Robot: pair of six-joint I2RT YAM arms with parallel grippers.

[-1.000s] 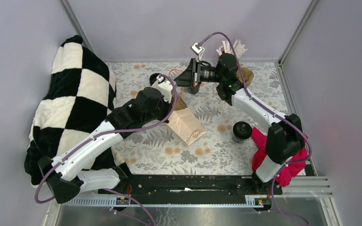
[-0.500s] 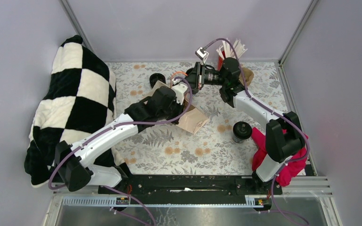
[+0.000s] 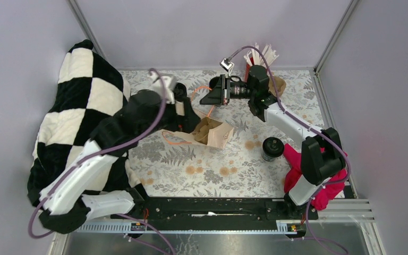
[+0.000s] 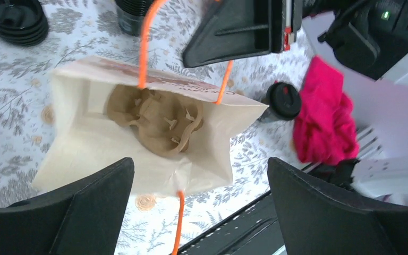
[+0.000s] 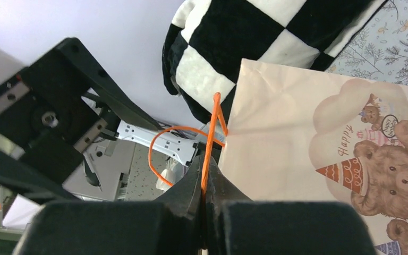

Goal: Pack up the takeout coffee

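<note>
The takeout coffee [image 3: 272, 149] is a short black lidded cup standing at the right of the table; it also shows in the left wrist view [image 4: 284, 101]. The paper bag [image 3: 219, 136] leans with its mouth open, and a brown pulp carrier [image 4: 156, 119] sits inside. My right gripper [image 3: 206, 99] is shut on one orange handle [image 5: 208, 138] of the bag [image 5: 297, 154]. My left gripper [image 3: 187, 112] hangs open over the bag's mouth [image 4: 199, 212] with nothing between its fingers. The other orange handle [image 4: 178, 223] dangles loose.
A black-and-white checked blanket [image 3: 82, 111] fills the left side. A pink cloth [image 3: 319, 178] lies by the right arm's base. A red cup of white sticks [image 3: 256, 57] stands at the back. A stack of black lids [image 4: 13, 21] and a black cup [image 4: 133, 10] sit behind the bag.
My left gripper has opened, let go of the bag and moved up. The bag now gapes wider. The right gripper still pinches its handle.
</note>
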